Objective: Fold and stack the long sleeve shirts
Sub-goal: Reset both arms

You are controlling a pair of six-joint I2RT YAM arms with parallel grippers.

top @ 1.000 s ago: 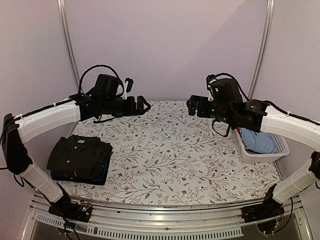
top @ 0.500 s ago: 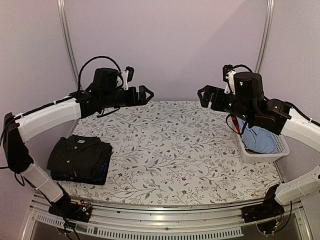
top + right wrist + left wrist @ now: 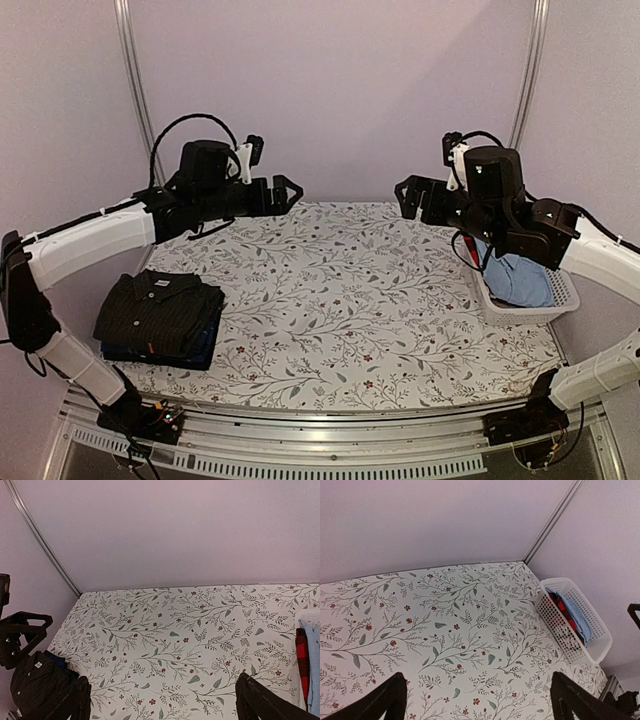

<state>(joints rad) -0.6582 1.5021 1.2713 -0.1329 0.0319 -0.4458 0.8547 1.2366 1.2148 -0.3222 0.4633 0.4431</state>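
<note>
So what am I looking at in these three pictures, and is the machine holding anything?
Two robot arms stand at the near edge of a flowered table. The wide picture is from a camera above and behind them; the other two are from cameras on the wrists, so the dark prongs at the bottom are each arm's own fingers. The left gripper and right gripper are open, raised, holding nothing. At the left a folded black shirt lies on a navy shirt. The white basket at the right holds more clothes.

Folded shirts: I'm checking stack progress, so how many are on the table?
2, stacked at the near left: the black shirt on top, the blue shirt beneath it. Another could be hidden between them.
</note>
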